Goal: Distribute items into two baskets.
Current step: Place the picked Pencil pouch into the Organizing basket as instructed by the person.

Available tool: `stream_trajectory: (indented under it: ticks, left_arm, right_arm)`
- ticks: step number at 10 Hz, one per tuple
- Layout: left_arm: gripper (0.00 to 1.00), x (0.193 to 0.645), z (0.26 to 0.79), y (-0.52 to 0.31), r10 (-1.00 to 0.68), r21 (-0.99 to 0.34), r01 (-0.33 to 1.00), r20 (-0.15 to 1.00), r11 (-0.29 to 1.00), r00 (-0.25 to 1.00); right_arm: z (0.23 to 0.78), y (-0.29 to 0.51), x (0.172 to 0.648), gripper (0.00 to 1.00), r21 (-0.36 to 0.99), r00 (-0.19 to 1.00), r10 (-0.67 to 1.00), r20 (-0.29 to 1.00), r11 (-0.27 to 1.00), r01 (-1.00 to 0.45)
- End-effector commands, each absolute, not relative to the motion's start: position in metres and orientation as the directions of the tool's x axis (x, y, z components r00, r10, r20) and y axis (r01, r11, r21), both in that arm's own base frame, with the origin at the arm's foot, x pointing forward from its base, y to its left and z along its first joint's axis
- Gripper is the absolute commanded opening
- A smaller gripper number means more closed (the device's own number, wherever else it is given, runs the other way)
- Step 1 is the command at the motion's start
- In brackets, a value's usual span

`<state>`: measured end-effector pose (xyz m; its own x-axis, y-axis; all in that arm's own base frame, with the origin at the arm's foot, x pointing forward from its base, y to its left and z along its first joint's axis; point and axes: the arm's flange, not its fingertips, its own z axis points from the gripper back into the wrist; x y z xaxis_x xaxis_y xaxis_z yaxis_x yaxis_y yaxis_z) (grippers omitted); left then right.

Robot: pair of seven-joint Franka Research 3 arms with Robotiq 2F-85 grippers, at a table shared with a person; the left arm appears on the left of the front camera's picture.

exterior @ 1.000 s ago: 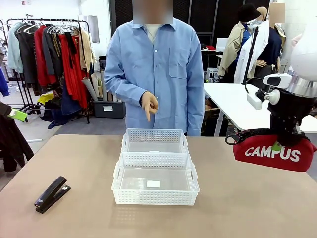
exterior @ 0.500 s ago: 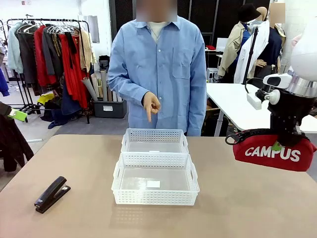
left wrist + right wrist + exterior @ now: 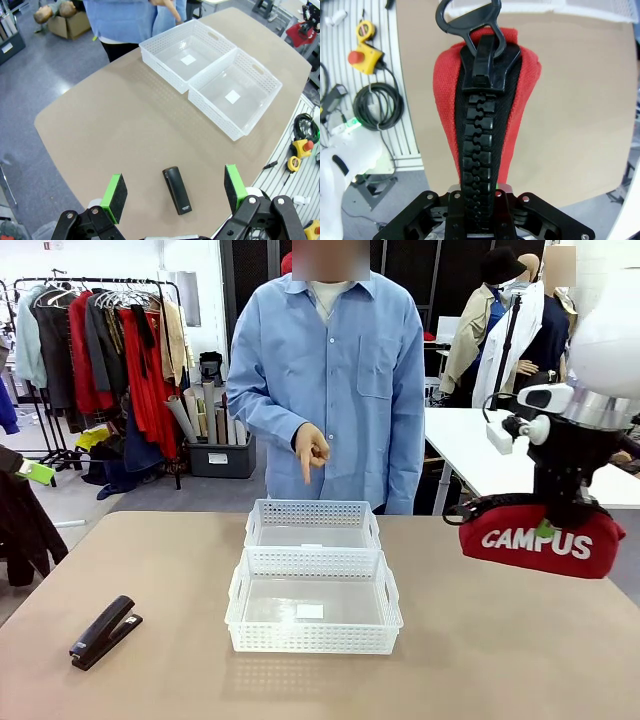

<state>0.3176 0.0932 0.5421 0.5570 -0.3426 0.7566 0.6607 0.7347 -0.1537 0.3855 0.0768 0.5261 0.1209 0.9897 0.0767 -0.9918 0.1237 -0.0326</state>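
Right hand [image 3: 548, 530] clamped on red pouch [image 3: 500, 552], pads mostly hidden by fabric; left hand [image 3: 174, 191] fingers wide apart above stapler [image 3: 105, 631] on counter [image 3: 500, 660], base cut off.

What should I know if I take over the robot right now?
Right hand: shut on the red CAMPUS pouch, held above the right side of the table.
Left hand: open, hovering over the black stapler, which lies at the table's left.
Near basket and far basket: no items inside.
Done: pouch lifted.
Left: pouch and stapler go into the baskets; the person's hand points down toward the far one.
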Motion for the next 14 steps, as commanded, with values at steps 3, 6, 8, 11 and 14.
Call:
stream_trajectory:
  ticks: [3, 6, 8, 11, 14]
  left_arm:
    - [1.00, 0.318, 0.542, 0.094, -0.338, -0.157, 0.671, 0.767, 0.725, 0.545]
    - [1.00, 0.318, 0.542, 0.094, -0.338, -0.157, 0.671, 0.767, 0.725, 0.545]
    - [1.00, 0.318, 0.542, 0.094, -0.338, -0.157, 0.671, 0.767, 0.725, 0.545]
    - [1.00, 0.318, 0.542, 0.094, -0.338, -0.157, 0.671, 0.767, 0.725, 0.545]
    - [1.00, 0.318, 0.542, 0.094, -0.338, -0.157, 0.671, 0.767, 0.725, 0.545]
  right_arm:
    - [0.543, 0.146, 0.424, 0.00, -0.016, 0.064, 0.996, 0.059, 0.065, -0.998]
    - [0.545, 0.184, 0.441, 0.00, -0.031, 0.031, 0.998, 0.062, 0.033, -0.999]
    - [0.544, 0.209, 0.454, 0.00, -0.036, 0.048, 0.997, 0.058, 0.050, -0.998]
    - [0.543, 0.249, 0.470, 0.00, -0.069, 0.036, 0.997, 0.071, 0.041, -0.997]
    - [0.540, 0.285, 0.490, 0.00, -0.076, 0.039, 0.996, 0.084, 0.045, -0.996]
